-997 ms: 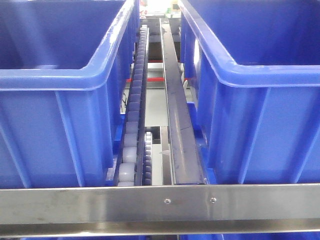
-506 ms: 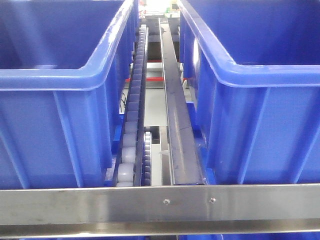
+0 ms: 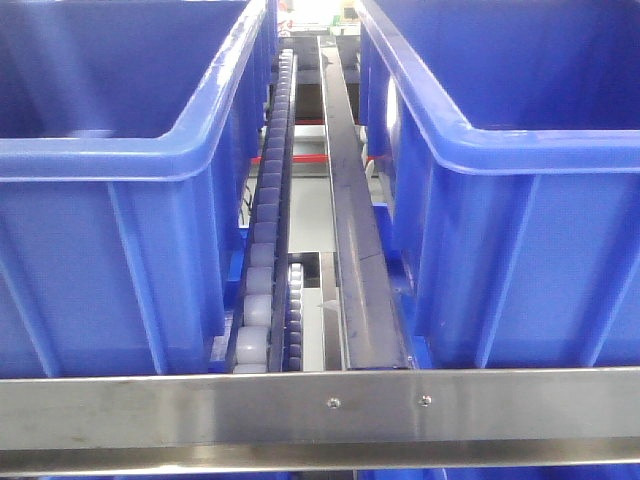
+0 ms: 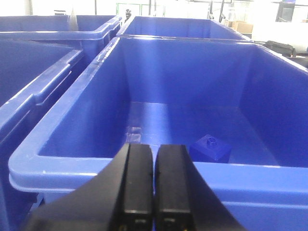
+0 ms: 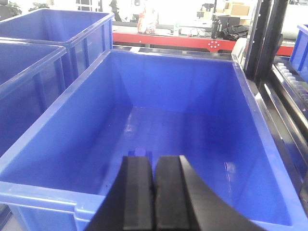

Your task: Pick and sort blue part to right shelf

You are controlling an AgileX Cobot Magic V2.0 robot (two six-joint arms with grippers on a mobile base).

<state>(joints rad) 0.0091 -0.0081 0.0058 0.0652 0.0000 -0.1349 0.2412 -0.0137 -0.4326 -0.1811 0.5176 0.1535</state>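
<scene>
Two blue bins are seen in the front view, the left bin (image 3: 120, 170) and the right bin (image 3: 520, 160), standing apart with a roller track (image 3: 268, 250) and a dark metal rail (image 3: 352, 240) running between them, and a steel crossbar (image 3: 320, 405) lying across the foreground. No part and no gripper are shown in that view.

In the left wrist view the left gripper (image 4: 154, 192) is held just above the near rim of a deep blue bin (image 4: 67, 159). Its two black fingers (image 4: 137, 183) are pressed together with only a thin seam between them, and nothing is held. On the floor of that bin, near the front wall and slightly right of the fingers, the blue part (image 4: 210, 147) is seen. It lies low, wider than it is tall, with the small round knob on its upper side; its lower body is hidden behind the rim.

In the right wrist view the right gripper (image 5: 154, 192) is likewise closed flat on itself and empty, above the near edge of another blue bin (image 5: 48, 192). A small blue object (image 5: 140, 151) is glimpsed on the bin floor just beyond the fingertips; its shape and orientation cannot be told.
</scene>
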